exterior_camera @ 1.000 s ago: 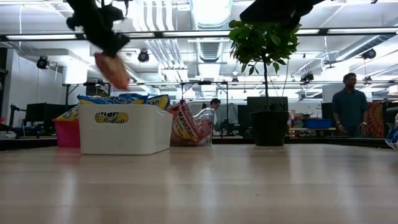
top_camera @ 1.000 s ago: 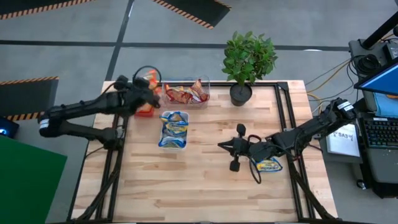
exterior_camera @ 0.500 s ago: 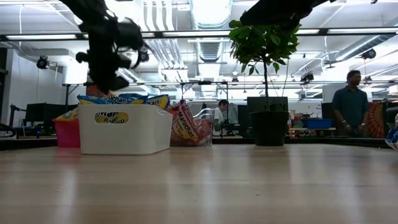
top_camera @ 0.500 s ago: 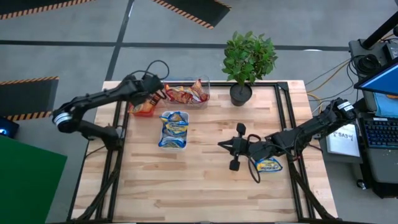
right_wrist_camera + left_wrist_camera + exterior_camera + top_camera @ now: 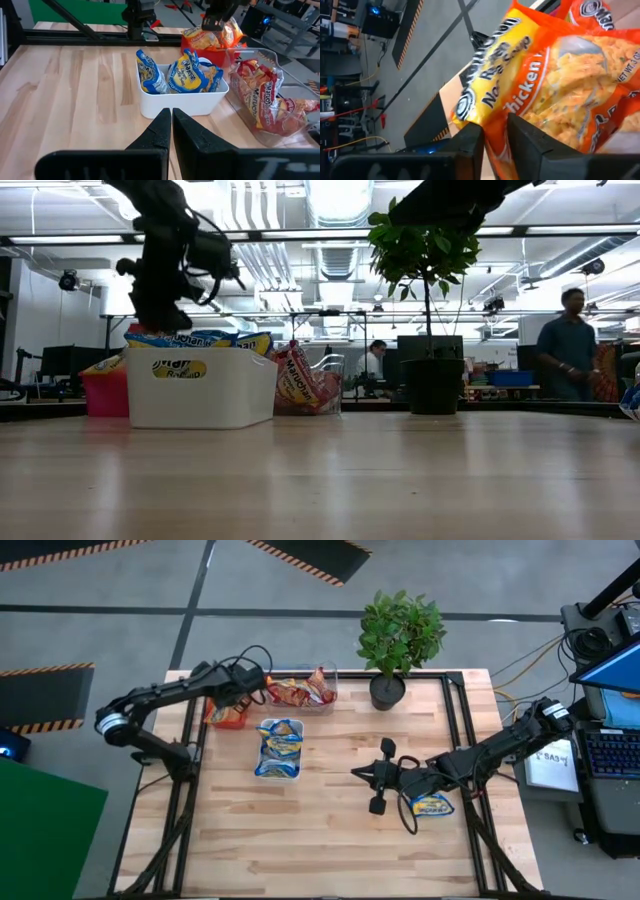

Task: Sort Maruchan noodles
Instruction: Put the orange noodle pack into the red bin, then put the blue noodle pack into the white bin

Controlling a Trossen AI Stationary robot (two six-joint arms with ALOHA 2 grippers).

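- Whereas 1 second earlier the left gripper had carried an orange packet above the table's left rear corner, it had since come down over the red tray.
- Seen from the left wrist, the orange packet lay directly ahead of the 2 dark fingers, its lower edge in the narrow gap between them; whether they still pinched it could not be told.
- Seen from table height, the left gripper hung just above the trays' contents.
- By contrast, the right arm and the packet under it lay as they had 1 second earlier.
- Held still above the table, right of its middle, the right gripper was closed with its fingers pressed together and empty.
- 1 blue-and-yellow packet lay flat on the table beside the right arm, behind its gripper.
- 3 trays stood at the left rear: the red tray with orange packets, the clear tray with red-brown packets, and the white tray with blue-and-yellow packets.
- At least 2 packets showed in the white tray; exact counts in the other 2 could not be told.
- 1 potted plant stood at the rear edge, right of the clear tray.
- 2 persons showed in the room beyond the table.
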